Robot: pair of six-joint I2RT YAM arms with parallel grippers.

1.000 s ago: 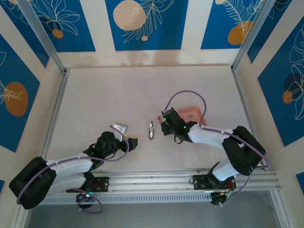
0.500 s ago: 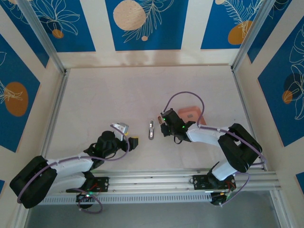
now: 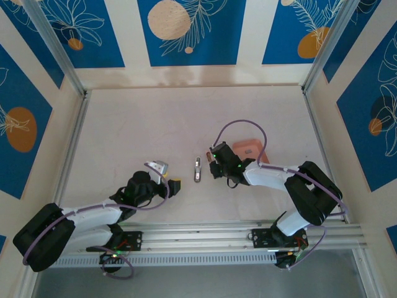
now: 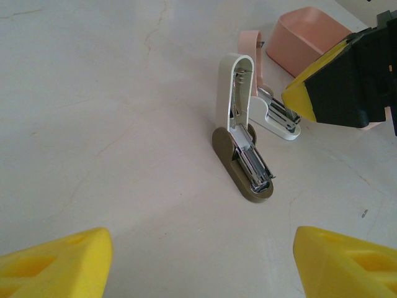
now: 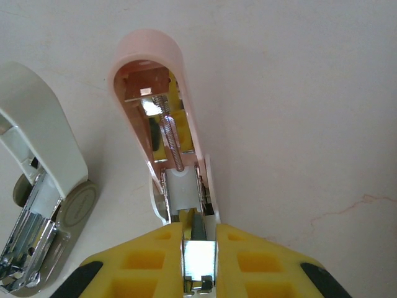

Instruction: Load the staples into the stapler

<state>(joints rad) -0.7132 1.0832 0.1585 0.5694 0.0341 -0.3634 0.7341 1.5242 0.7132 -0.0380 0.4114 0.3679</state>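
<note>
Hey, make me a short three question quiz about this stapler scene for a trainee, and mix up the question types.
1. True or false: the left gripper is open and holds nothing.
2. What is the right gripper shut on? A a pen; B a silvery staple strip; C nothing.
3. Fill in: the lid of the pink-lidded stapler is swung ____.
Key: 1 true; 2 B; 3 open.

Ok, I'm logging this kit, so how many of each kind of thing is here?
Staplers: 2, the white stapler and the pink stapler
Pink tray: 1
Staple strip, in the right fingers: 1
Total: 4
</note>
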